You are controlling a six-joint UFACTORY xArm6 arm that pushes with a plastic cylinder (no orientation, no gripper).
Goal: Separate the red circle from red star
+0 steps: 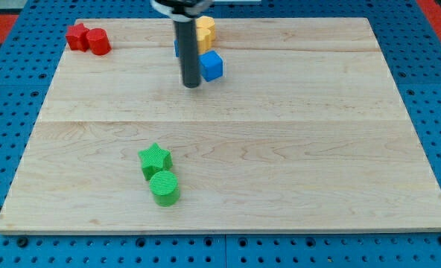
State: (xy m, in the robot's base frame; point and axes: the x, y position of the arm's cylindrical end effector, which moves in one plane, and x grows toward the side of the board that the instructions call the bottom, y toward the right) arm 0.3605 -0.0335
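Blue pegboard all round, light wood bench (280, 171) on top. Red star (77, 36) and red circle (98, 42) touching, far-left corner of bench. My tip (191, 85) near far edge, middle-ish, well apart from reds; end effector just plain rod, holding nothing. Blue cube (211, 65) right beside tip, yellow block (205, 30) behind. Green star (155, 159) and green circle (165, 187) touching, toward near edge.
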